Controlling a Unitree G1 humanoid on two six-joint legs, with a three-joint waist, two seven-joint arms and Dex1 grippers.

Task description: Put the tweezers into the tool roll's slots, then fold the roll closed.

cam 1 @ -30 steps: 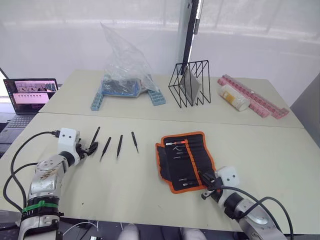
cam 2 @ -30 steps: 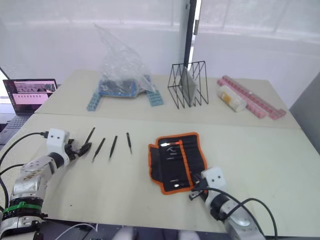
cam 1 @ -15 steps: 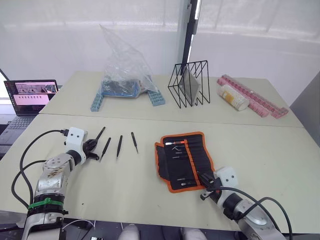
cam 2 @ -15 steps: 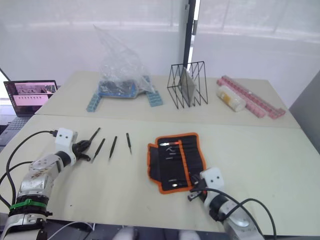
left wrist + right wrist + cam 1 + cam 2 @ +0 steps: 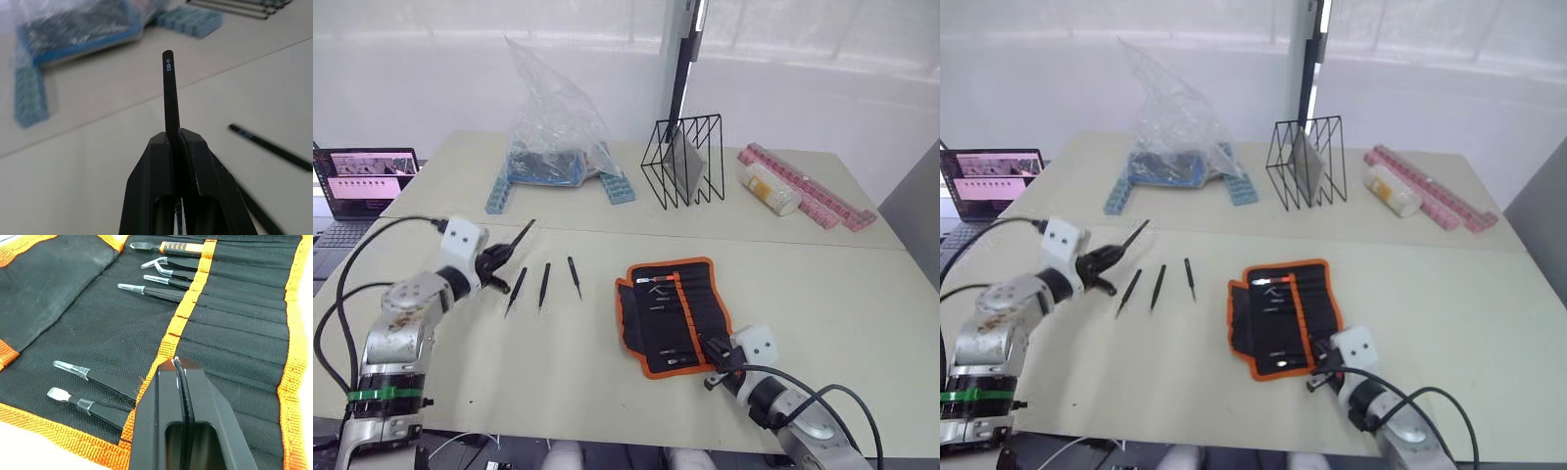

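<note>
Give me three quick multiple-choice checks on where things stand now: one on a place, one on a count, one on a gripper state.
1. Where does the tool roll lie?
A. beside the laptop
B. open on the table near the right gripper
C. inside the wire rack

2. How many tweezers lie loose on the table, apart from the held one?
A. one
B. five
C. three

3. What is the left gripper doing?
A. shut on a tweezer
B. open above the roll
C. gripping the plastic bag

Answers:
1. B: the roll is spread flat, slots showing, just ahead of the right gripper.
2. C: three black tweezers lie side by side.
3. A: the left wrist view shows the fingers clamped on a tweezer.
</note>
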